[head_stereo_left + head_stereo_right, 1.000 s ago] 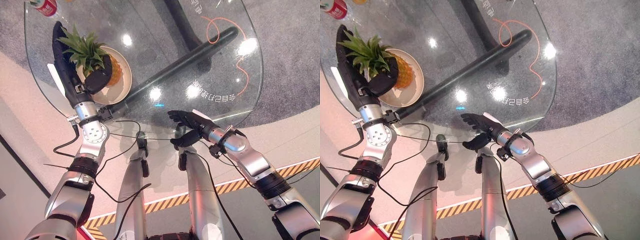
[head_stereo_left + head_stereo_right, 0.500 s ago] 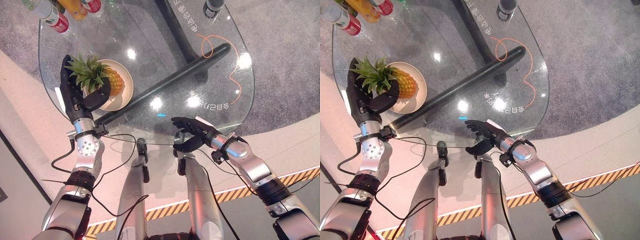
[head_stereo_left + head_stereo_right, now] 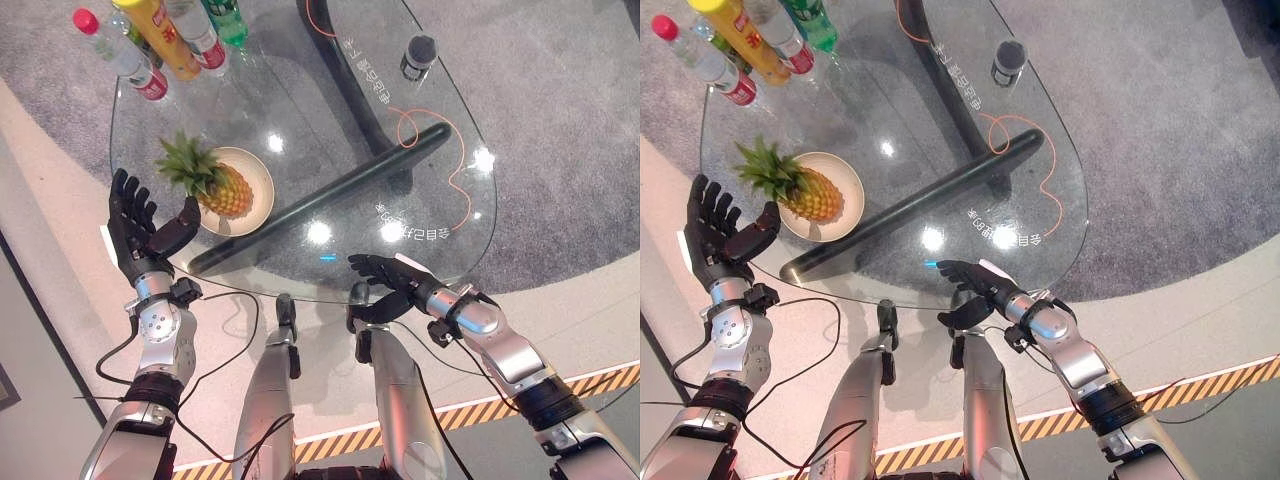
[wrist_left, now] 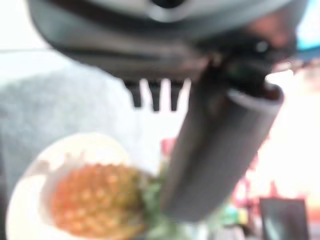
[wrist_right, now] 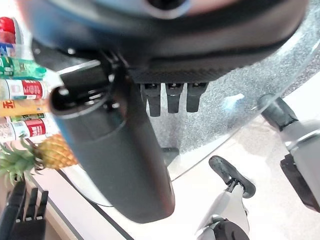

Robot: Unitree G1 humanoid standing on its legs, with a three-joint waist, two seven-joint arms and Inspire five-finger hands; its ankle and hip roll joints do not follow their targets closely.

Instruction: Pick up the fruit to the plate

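The left hand [image 3: 140, 232] hangs just off the glass table's [image 3: 440, 240] near left edge, fingers spread wide and holding nothing. Just beyond it the pineapple [image 3: 212, 182] stands upright on the cream plate [image 3: 262, 190], so the placing step looks done; the next move probably calls only for drawing clear. The right hand [image 3: 392, 278] rests loosely open at the near rim. Lettering shows on the glass, but I leave it unread

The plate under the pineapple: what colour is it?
Plain cream plate, holding the pineapple; clearest in the right eye view.
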